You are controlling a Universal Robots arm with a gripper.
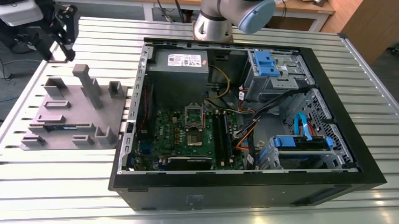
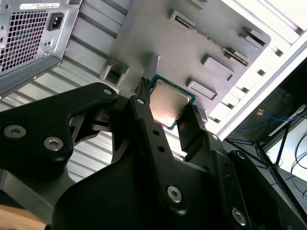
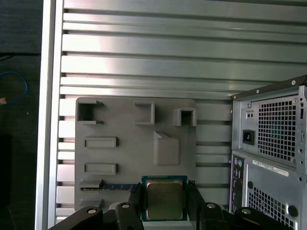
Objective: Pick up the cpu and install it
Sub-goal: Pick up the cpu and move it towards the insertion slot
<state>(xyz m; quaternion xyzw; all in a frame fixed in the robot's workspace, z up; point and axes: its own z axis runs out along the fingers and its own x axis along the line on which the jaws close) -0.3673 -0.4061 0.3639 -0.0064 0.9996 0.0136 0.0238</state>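
The exterior view looks steeply down on the open black computer case (image 1: 249, 191) and slatted aluminium bench (image 1: 62, 177). Both wrist views sit close behind the black hand (image 2: 169, 103) (image 3: 163, 194), sharing the silver square cpu (image 2: 168, 101) (image 3: 163, 200) and grey moulded fixture plate (image 2: 192, 43) (image 3: 124, 153)

Open room is left straight above the socket frame (image 1: 194, 122). Just beside it, toward the exterior view's right, memory slots (image 1: 219, 135) and cables (image 1: 249, 123) are crowded. Beyond it the power supply (image 1: 179, 65) stands. Between it and the gripper (image 1: 61, 46), the case wall (image 1: 140, 93) and the fixture posts (image 1: 87, 84) are raised.
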